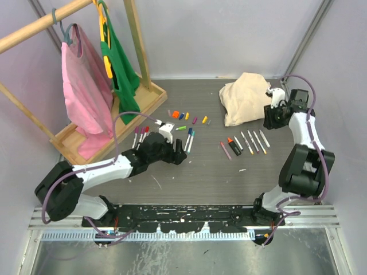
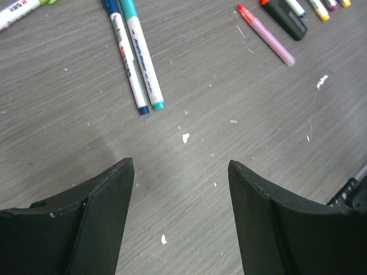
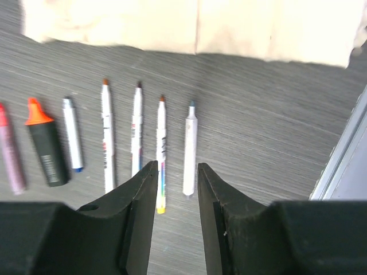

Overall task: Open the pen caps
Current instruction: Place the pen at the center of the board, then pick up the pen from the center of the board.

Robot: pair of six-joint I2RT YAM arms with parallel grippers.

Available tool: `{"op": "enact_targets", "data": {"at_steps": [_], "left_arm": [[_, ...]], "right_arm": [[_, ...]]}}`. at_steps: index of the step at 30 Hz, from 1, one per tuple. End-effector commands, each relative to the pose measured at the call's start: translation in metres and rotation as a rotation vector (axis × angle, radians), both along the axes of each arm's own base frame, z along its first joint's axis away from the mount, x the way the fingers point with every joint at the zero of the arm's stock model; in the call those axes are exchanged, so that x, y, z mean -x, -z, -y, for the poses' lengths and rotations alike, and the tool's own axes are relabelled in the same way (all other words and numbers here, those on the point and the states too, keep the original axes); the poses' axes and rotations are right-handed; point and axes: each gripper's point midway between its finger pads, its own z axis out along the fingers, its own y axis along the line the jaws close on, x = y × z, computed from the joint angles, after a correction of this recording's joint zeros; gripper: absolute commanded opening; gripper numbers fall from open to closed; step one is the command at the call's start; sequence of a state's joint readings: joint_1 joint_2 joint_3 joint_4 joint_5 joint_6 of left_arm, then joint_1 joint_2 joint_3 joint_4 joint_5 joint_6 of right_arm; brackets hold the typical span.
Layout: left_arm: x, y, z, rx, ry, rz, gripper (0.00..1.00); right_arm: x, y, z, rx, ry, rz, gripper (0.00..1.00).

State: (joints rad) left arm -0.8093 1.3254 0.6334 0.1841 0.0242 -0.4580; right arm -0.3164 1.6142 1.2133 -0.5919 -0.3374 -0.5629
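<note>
Pen caps (image 1: 176, 114) in orange, blue, yellow and pink, loose at the far middle of the table (image 1: 200, 172). Just nearer, two capped pens (image 2: 137, 57) beside the left gripper (image 2: 180, 166), spread wide and empty. Off right, a row of uncapped pens (image 3: 137, 134) under the right gripper (image 3: 178, 169), narrowly parted, holding nothing.

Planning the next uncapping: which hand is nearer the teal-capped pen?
Left. The left hand sits open just short of the teal-capped pen. The right hand is well off to the right, by the uncapped pens near the cream cloth.
</note>
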Motion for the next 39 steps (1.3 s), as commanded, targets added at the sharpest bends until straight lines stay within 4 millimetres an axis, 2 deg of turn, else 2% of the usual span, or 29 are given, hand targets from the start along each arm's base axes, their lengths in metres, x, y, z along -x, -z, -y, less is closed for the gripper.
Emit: {"op": "enact_targets", "data": {"at_steps": [1, 6, 8, 10, 12, 15, 20, 27, 39], "left_arm": [[-0.027, 0.001, -0.001, -0.095, -0.099, -0.036, 0.67], [-0.049, 0.015, -0.004, -0.240, -0.190, -0.083, 0.63], [-0.058, 0.020, -0.004, -0.310, -0.217, -0.085, 0.62], [-0.065, 0.023, 0.000, -0.367, -0.223, -0.078, 0.58], [-0.071, 0.026, 0.005, -0.416, -0.219, -0.080, 0.56], [-0.079, 0.028, 0.013, -0.453, -0.208, -0.074, 0.52], [-0.088, 0.032, 0.028, -0.473, -0.178, -0.092, 0.48], [-0.097, 0.041, 0.039, -0.497, -0.170, -0.104, 0.42], [-0.103, 0.053, 0.042, -0.553, -0.155, -0.110, 0.34]], "right_arm": [[0.006, -0.077, -0.037, -0.130, -0.079, 0.195, 0.40], [0.033, -0.157, -0.104, -0.392, -0.216, 0.344, 0.40], [0.045, -0.179, -0.126, -0.447, -0.270, 0.397, 0.40], [0.054, -0.191, -0.140, -0.485, -0.304, 0.454, 0.40], [0.063, -0.186, -0.149, -0.520, -0.333, 0.500, 0.42], [0.072, -0.168, -0.159, -0.573, -0.374, 0.522, 0.44], [0.074, -0.149, -0.161, -0.589, -0.391, 0.485, 0.45], [0.077, -0.146, -0.165, -0.597, -0.405, 0.452, 0.45], [0.081, -0.151, -0.167, -0.593, -0.416, 0.465, 0.45]]}}
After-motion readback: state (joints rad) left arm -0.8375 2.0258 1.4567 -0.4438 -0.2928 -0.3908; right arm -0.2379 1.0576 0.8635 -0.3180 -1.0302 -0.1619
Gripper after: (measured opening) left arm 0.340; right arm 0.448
